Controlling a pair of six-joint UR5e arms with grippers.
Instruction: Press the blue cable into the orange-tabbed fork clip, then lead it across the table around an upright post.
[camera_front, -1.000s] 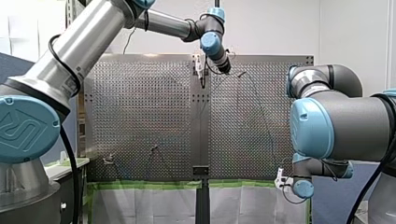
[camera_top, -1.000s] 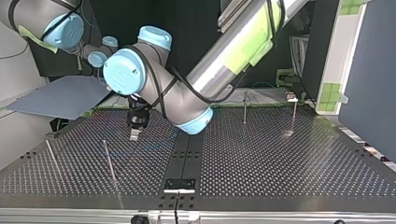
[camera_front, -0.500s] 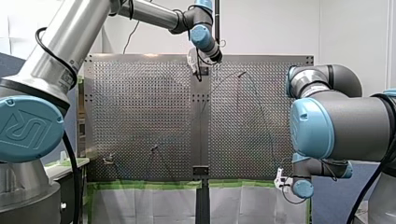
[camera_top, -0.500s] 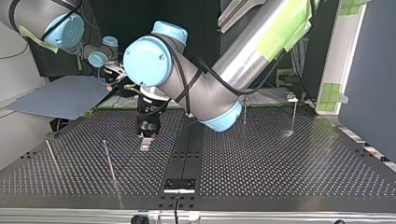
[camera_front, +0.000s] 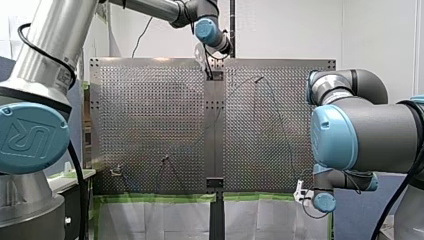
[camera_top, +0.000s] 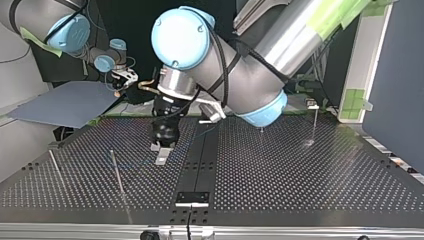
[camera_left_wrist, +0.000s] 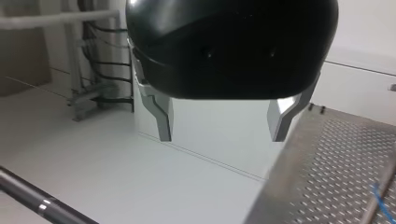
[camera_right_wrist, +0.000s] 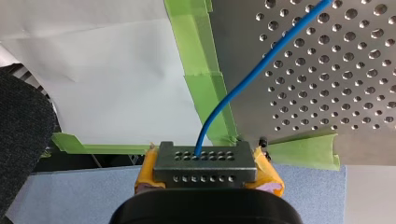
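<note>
my left gripper: black body, grey metal fingers spread wide apart, nothing between them; it hangs tilted, and most of what lies ahead of the fingers is pale background; the silver perforated metal counter shows only ahead of and outside one finger; a short bit of the thin blue cable lies on that counter, outside the finger span and well apart from both fingertips; in the top view the same fingers hang high over the counter, near a thin upright metal post; a faint blue line on the counter runs between post and fingertips; it does not touch the fingertips.

my right gripper: fingers closed on the blue cable, yellow pads showing at both outer sides of a grey perforated finger plate; the cable comes out at the middle between the fingers and rises straight ahead; it bends over the green tape strip on the counter's edge and runs on diagonally across the perforated counter, away from the fingers; gripper sits just off the counter edge, over a grey-blue sheet; the fork clip cannot be made out in any view.
</note>
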